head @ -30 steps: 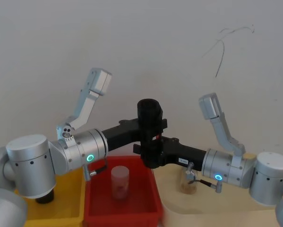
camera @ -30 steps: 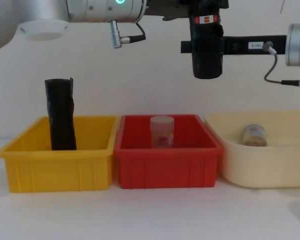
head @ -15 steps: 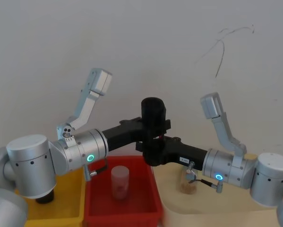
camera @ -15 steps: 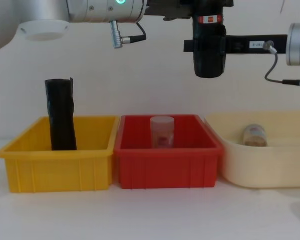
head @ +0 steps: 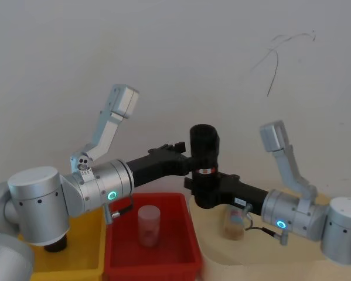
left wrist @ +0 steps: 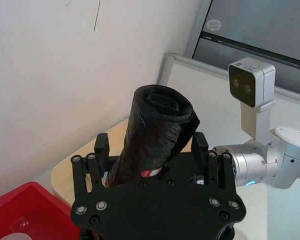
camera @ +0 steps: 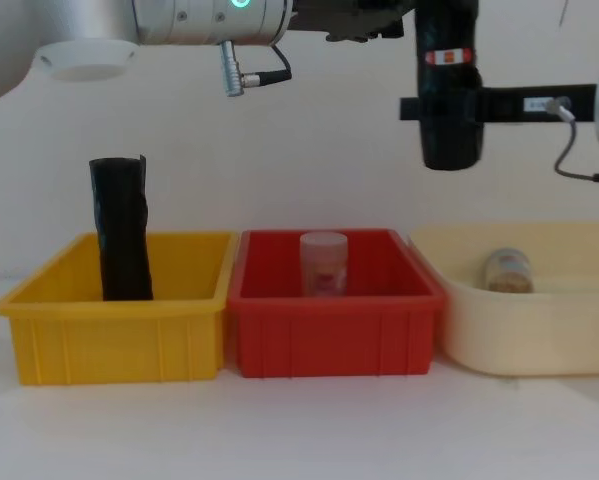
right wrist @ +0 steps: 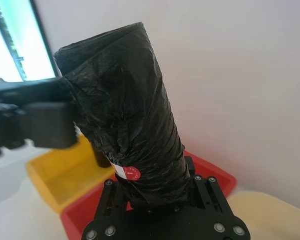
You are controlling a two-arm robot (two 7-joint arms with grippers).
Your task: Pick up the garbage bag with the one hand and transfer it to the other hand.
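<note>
Where the yellow bin (camera: 119,330) stands at the far left of the bench (camera: 299,430), a plain black roll (camera: 121,228) leans upright inside it. Next along is the red bin (camera: 334,325), holding a clear jar (camera: 324,263) with a pale lid. High over these two bins the left arm, its ring glowing green-teal, reaches toward the middle; the one hand (head: 178,153) at its tip stands with its jaws apart, the fingers (left wrist: 100,146) on either side of the garbage bag (head: 204,167) without closing on it. That glossy black roll hangs upright in the air, above the seam between the red bin and the cream tub (camera: 534,330), its red-and-white label band facing the chest camera. Its lower half sits in the other hand (head: 208,188), whose jaws are clamped on the roll just under the label, as the right wrist view shows. The right arm, with its blue ring, stretches away from there to the right edge. Below it, in the cream tub, a small jar (camera: 506,270) with brownish contents lies near the back wall.
</note>
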